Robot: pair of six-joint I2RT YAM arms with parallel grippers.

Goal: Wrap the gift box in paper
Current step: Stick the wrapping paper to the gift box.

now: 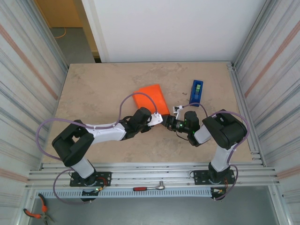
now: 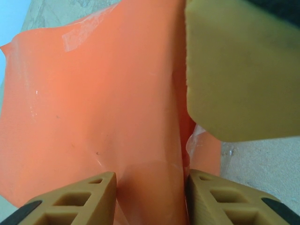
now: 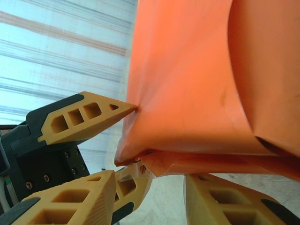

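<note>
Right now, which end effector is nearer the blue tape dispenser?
Right. The right end effector sits near-left of the blue tape dispenser, at the near edge of the orange paper. The left end effector is further left, on the same edge.

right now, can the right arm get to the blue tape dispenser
Probably yes: the tape dispenser stands on the table just beyond the right pincer, nothing between them, though that pincer is at the paper.

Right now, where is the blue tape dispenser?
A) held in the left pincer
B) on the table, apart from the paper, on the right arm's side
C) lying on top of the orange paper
B: the top view shows the blue tape dispenser on the table, a gap between it and the orange paper.
</note>
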